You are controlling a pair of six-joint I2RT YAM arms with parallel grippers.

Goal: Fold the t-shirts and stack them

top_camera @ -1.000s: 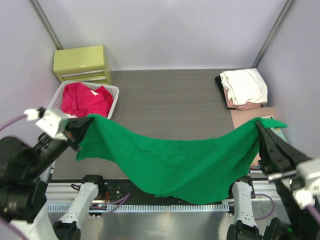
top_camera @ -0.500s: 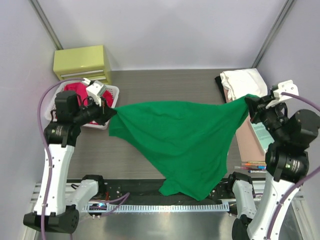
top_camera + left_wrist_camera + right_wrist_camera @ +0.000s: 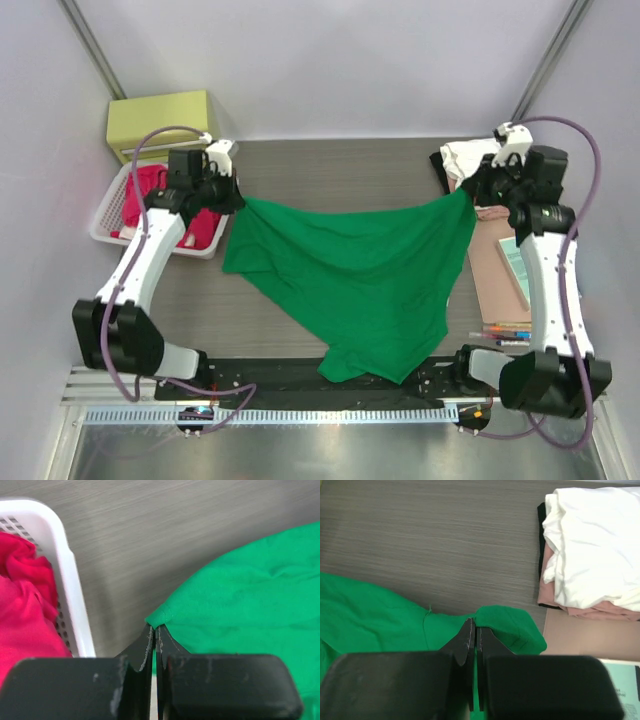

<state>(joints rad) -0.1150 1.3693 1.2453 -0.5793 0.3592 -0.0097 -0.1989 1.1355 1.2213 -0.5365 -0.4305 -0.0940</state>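
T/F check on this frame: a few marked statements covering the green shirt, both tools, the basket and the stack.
1. The left tool and right tool are each shut on an edge of the green t-shirt. True.
2. The left tool grips beside the white basket, not inside it. True.
3. The basket is empty. False: red t-shirts lie in it.
4. A white t-shirt tops the stack at the far right. True.
5. The green t-shirt lies folded on the stack. False: it is unfolded, stretched between the tools over the table.
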